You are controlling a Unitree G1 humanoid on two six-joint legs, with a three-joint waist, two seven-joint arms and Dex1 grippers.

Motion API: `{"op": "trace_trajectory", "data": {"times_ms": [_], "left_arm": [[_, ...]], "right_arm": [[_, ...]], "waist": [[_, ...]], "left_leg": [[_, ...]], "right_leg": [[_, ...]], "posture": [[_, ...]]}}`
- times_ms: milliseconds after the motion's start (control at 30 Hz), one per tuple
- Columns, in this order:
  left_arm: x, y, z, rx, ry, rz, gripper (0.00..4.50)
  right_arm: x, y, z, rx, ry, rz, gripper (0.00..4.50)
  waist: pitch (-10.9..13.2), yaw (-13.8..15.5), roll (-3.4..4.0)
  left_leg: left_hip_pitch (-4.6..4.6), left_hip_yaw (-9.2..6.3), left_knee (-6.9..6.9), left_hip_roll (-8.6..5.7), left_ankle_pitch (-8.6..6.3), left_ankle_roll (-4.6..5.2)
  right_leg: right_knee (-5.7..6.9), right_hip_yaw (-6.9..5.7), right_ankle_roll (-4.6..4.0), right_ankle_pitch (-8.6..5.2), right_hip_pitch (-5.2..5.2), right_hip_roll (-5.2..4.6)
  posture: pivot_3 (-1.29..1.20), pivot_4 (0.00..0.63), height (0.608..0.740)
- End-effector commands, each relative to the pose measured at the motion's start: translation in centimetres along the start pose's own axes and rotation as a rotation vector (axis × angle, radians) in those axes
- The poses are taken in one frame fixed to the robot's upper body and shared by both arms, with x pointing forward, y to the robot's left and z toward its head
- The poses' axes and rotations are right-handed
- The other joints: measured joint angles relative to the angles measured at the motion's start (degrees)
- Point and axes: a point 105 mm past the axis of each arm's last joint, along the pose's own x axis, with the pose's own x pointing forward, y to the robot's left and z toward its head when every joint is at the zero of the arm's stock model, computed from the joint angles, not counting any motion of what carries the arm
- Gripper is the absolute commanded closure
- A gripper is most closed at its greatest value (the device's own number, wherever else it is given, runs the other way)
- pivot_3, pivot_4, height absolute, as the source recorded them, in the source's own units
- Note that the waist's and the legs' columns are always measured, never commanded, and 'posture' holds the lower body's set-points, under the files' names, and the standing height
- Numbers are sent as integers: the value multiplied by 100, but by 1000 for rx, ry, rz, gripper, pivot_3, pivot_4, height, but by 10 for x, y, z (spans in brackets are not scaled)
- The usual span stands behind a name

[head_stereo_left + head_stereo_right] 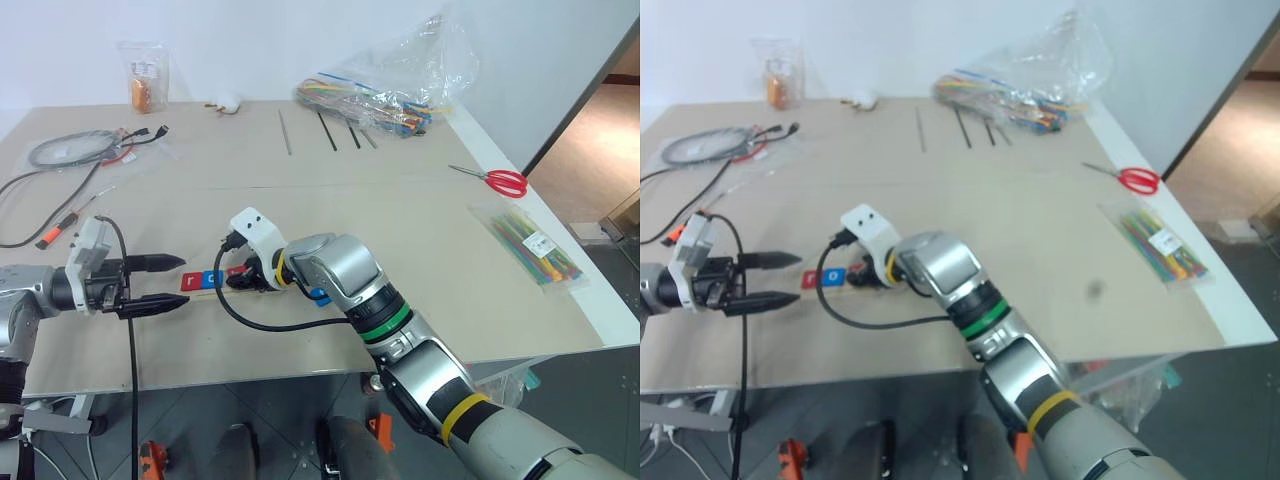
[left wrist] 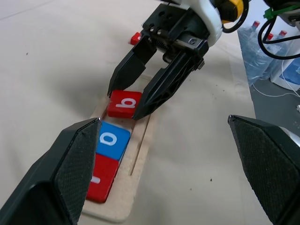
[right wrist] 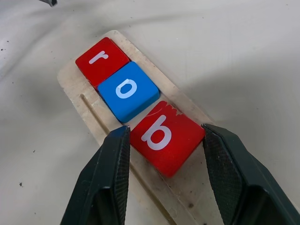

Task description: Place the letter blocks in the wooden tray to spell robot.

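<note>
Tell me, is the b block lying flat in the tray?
Not yet. The b block sits tilted and skewed on the tray, with the right gripper fingers at its sides.

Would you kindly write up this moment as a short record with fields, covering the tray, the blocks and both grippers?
tray: wooden tray lying flat on the table
blocks in tray: red r block, blue o block, red b block, in that order from one end
b block: tilted, not square with the o block
right gripper: fingers on either side of the b block, closed on it
left gripper: open, beside the tray's r end, holding nothing
other blocks: a blue block partly hidden under the right arm
</note>
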Motion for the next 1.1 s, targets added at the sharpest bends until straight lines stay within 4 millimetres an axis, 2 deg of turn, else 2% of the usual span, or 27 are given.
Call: {"op": "trace_trajectory", "data": {"times_ms": [33,100,167,200,233,267,400,467,600,700,800,900,967,1100], "left_arm": [[-4,0,8,32,-8,3,0],[-5,0,8,31,-9,8,0],[-5,-1,7,29,-10,12,0],[-6,-1,7,28,-11,14,0],[-6,-1,7,28,-11,15,0],[-5,-1,6,27,-12,16,0],[-4,-2,6,25,-18,17,0],[-4,-1,5,25,-20,16,0],[-2,-2,3,26,-20,12,0],[1,-3,4,27,-27,2,0],[7,-8,9,39,-44,-28,0],[16,-16,17,67,-59,-70,0],[18,-20,19,75,-60,-83,0],[21,-27,25,87,-68,-106,0]], "right_arm": [[-3,5,18,-33,-59,6,2736],[-3,5,19,-37,-66,2,1642],[-3,6,22,-37,-85,14,1071],[-3,7,24,-36,-93,19,953],[-2,8,25,-33,-99,25,296],[-2,8,26,-31,-102,28,19],[-5,9,29,-19,-101,66,19],[-11,3,34,-22,-113,72,19],[-41,-7,58,-78,-214,128,19],[-60,-14,60,-122,-247,152,19],[-76,-23,50,-145,-250,148,19],[-102,-37,31,-173,-255,134,19],[-113,-40,23,-186,-255,133,19],[-146,-61,-8,-224,-217,100,19]], "waist": [[0,0,0],[0,0,0],[0,-1,0],[0,0,0],[0,0,0],[0,0,0],[0,1,0],[0,1,0],[0,3,0],[0,12,-1],[0,10,-1],[0,14,-1],[0,20,0],[1,13,1]], "left_leg": [[0,0,0,0,0,0],[0,0,0,0,0,0],[0,0,0,0,0,0],[0,0,0,0,0,0],[-1,-2,0,0,0,0],[-1,-2,0,0,0,0],[-1,-3,0,0,0,0],[-1,-3,0,0,0,0],[-3,-3,3,0,0,0],[-4,-4,2,-1,0,0],[-5,-5,1,-1,0,0],[-7,-7,1,-1,0,0],[-8,-6,2,-3,0,0],[-6,-5,4,-6,0,0]], "right_leg": [[0,0,0,0,0,0],[0,0,0,0,0,0],[0,0,0,0,0,0],[0,0,0,0,0,0],[0,-2,0,0,0,0],[0,-2,0,0,0,0],[0,-3,0,0,0,0],[0,-3,0,0,0,0],[0,-5,0,0,1,-1],[-1,-6,1,-1,1,-2],[-1,-7,1,-4,1,-2],[-1,-9,1,-5,1,-2],[-2,-9,2,-6,1,-5],[-1,-6,4,-4,2,-5]], "posture": [[0,150,740],[0,150,740],[0,150,740],[0,150,740],[0,150,740],[0,150,740],[0,150,740],[0,150,740],[0,150,740],[0,150,740],[0,150,740],[0,150,740],[0,150,740],[0,150,740]]}}
